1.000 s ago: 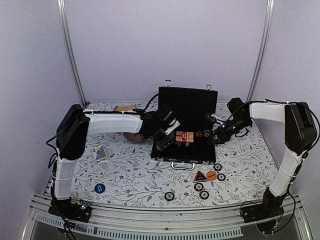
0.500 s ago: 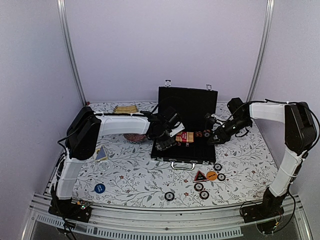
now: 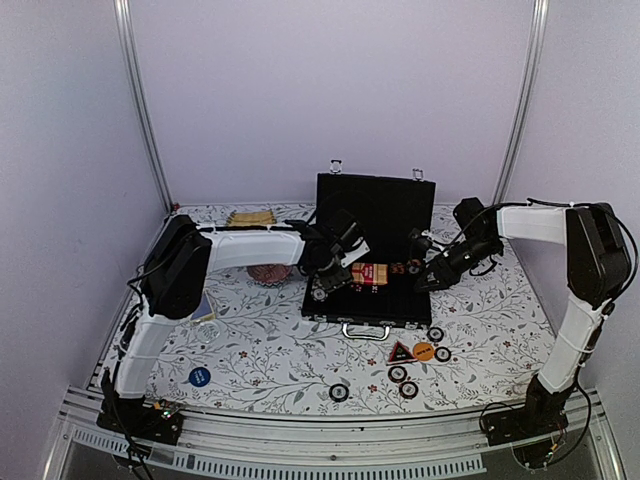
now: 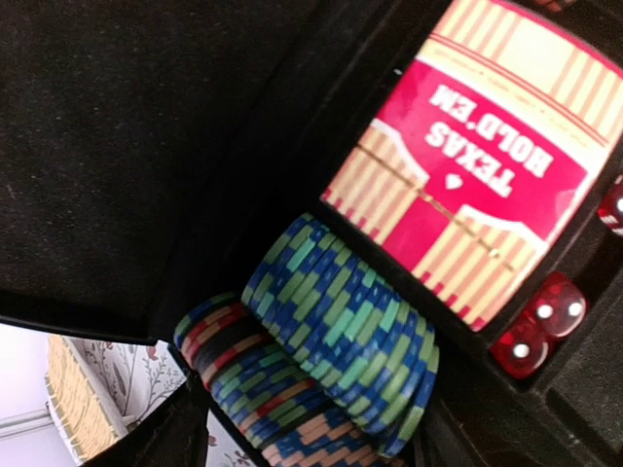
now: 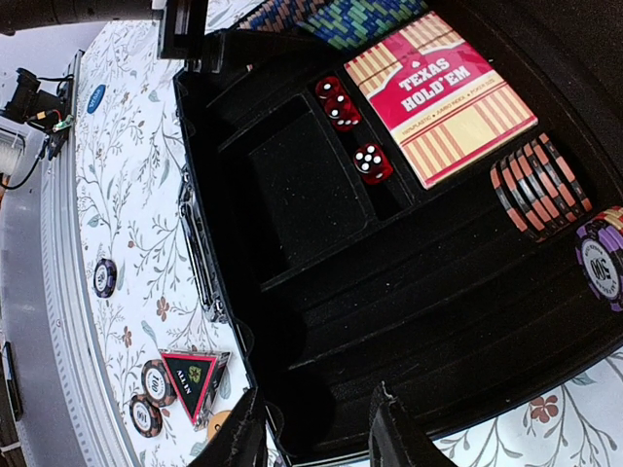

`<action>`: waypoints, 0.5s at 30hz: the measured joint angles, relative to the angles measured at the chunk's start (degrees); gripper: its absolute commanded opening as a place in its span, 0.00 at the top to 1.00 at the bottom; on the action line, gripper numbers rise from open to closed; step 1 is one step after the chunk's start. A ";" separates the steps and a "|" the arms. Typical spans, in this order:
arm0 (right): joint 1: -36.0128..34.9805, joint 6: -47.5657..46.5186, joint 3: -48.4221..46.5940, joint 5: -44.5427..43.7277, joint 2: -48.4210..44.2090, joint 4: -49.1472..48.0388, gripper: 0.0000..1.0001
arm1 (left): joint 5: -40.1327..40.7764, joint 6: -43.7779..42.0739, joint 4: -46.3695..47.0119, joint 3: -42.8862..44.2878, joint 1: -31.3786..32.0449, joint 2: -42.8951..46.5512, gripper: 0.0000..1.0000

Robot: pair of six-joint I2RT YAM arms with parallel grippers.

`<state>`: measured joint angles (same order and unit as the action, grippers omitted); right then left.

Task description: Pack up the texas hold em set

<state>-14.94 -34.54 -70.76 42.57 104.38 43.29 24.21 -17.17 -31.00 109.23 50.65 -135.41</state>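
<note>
The left gripper (image 3: 335, 278) straddles the poker chips (image 4: 341, 331) at the open briefcase's (image 3: 385, 215) left end, jaws wide and grip unclear, while the right gripper (image 5: 311, 433) hangs part-open and empty over its right edge.

I see a black rectangular briefcase (image 3: 375, 205) with black lining and a silver handle (image 3: 366, 330). The card deck box (image 4: 467, 185) is red with cream and tan stripes and white lettering. The small translucent dice (image 5: 372, 161) are red with white pips. One row of round poker chips (image 4: 341, 326) is blue striped with green; another chip stack (image 5: 540, 185) is orange and black. My worktop (image 3: 270, 350) is white with a grey-green vine print. The flat triangle marker (image 5: 195, 375) is red with a black centre. One round disc (image 3: 423, 351) is orange and the other disc (image 3: 199, 376) is blue.
</note>
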 measured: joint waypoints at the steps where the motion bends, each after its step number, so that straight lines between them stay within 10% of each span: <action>1: 0.00 0.00 0.00 0.00 0.00 0.00 0.62 | 0.04 -0.22 0.00 0.13 -0.22 0.00 0.28; 15: 0.00 0.00 0.00 0.02 0.04 0.04 0.62 | -2.69 -0.83 0.17 0.72 -2.03 0.22 0.29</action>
<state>-14.94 -34.54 -70.76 42.59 104.42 43.33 21.52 -18.00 -30.83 109.95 48.62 -135.20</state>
